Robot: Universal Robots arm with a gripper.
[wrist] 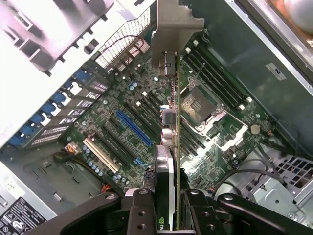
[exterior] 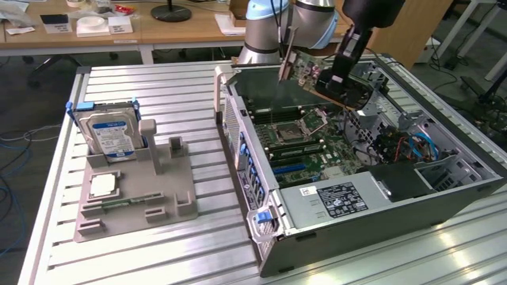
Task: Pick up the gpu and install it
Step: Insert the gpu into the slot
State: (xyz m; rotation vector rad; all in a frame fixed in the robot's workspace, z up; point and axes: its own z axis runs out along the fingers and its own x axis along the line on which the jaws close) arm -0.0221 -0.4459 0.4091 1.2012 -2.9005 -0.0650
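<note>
The gpu [exterior: 310, 71] hangs tilted above the open computer case [exterior: 443, 196], over the far end of the motherboard [exterior: 305, 145]. My gripper [exterior: 339, 76] is shut on its rear part, and its silver bracket points toward the case's back wall. In the wrist view the gpu [wrist: 171, 127] is seen edge-on between my fingers [wrist: 142, 208], bracket end [wrist: 173, 24] farthest from me. Below it lie the blue slot [wrist: 133, 128] and the processor socket [wrist: 203, 105]; the card stays clear of the board.
A grey fixture [exterior: 170, 199] at the exterior view's left holds a hard drive [exterior: 111, 133] upright and a square processor chip [exterior: 104, 185]. The power supply [exterior: 333, 199] fills the case's near end; cables and drive cages [exterior: 412, 145] crowd the exterior view's right. Desks stand behind.
</note>
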